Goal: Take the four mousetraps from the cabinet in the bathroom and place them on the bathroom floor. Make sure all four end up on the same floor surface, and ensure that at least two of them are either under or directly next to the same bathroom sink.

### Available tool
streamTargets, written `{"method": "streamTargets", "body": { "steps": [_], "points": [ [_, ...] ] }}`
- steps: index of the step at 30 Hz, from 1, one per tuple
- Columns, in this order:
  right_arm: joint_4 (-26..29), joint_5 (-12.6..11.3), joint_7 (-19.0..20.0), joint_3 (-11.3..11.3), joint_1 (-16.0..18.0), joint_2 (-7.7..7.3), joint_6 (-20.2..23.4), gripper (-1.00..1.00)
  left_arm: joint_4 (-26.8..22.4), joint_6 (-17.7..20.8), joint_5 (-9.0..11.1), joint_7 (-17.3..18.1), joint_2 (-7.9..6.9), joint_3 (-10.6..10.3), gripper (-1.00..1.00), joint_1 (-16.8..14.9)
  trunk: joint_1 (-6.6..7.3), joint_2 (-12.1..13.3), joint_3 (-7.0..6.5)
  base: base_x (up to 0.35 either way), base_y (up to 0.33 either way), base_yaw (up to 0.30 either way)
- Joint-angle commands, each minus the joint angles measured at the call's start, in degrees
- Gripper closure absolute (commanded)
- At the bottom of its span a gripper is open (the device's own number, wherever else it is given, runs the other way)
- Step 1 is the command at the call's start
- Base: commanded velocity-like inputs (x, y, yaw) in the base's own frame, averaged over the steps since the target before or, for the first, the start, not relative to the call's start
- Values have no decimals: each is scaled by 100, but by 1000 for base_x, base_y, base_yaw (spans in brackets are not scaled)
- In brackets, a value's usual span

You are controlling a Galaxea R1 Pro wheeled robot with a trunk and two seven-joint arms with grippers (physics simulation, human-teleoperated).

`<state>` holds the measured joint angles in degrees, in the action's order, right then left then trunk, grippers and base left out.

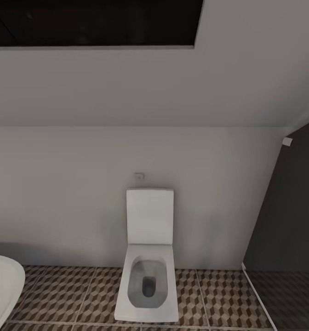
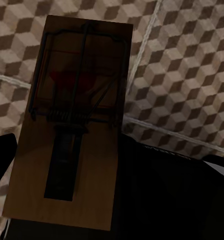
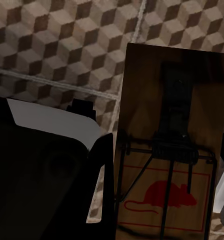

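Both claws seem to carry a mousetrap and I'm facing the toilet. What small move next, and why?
Probably turn the base left toward the white basin edge. Each wrist view shows a mousetrap held up close above the patterned floor, while straight ahead stands just the toilet. Two traps must end beside a sink, so bring it into view before lowering either.

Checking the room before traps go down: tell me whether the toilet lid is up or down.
Up. The toilet lid stands upright against the wall, leaving the bowl open.
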<state>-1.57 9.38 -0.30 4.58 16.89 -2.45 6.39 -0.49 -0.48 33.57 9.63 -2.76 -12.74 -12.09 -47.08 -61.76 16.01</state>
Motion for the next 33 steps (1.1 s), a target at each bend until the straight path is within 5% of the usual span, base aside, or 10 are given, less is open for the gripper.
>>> {"method": "streamTargets", "body": {
  "steps": [1,9,13,18,26,33],
  "points": [
    [-5,-32,10,24,7,-3,17,100,1,-10,-7,21,-25,-47,100,-4,-23,-46,25,0,0,0],
    [25,-456,16,-40,7,-17,38,100,-164,-12,-109,16,-279,-28,100,-8,-199,-367,169,0,0,0],
    [224,-592,20,-56,11,-11,88,100,-671,42,-119,-31,-480,-27,100,-12,-286,-527,241,0,0,0],
    [1297,-646,21,-77,15,1,491,100,-1536,309,-116,-173,-841,-21,100,-18,-396,-728,331,0,0,0],
    [1897,-707,5,-184,9,5,913,100,-1800,554,-208,-331,-940,-28,100,-21,-572,-1049,474,0,0,0],
    [1932,-719,-13,-202,8,17,899,100,-1805,565,-599,-623,-905,-36,100,-21,-726,-1330,600,0,0,0]
  ]
}}
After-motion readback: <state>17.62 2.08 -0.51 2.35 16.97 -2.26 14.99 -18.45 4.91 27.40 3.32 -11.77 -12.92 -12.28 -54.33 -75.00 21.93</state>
